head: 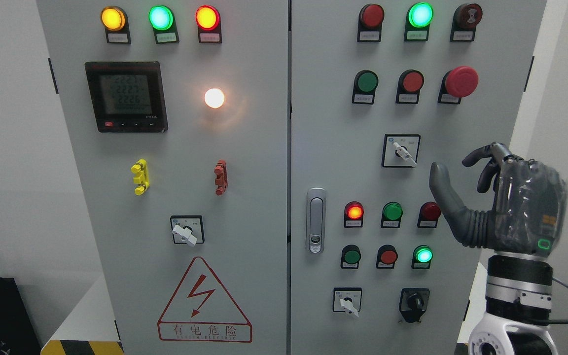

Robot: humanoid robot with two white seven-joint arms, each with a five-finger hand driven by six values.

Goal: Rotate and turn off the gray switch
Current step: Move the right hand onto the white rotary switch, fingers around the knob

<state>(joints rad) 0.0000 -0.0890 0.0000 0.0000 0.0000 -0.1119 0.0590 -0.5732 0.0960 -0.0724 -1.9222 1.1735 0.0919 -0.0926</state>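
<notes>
One arm in view: right arm rises from the lower right corner; left arm unseen.
Right hand (503, 197): raised in front of the right door of the cabinet (264, 197), thumb up and apart from the loosely curled fingers (486, 167) — holding nothing, touching nothing.
Gray switch (404, 154): right door, mid-height, in a square black-framed plate; its pale knob is tilted, pointing down-right.
Hand to switch: hand sits to the right of it and a little lower — near, with a clear gap.
Lamps nearby: red lamp (354, 212) lit, green lamp (423, 255) lit.
</notes>
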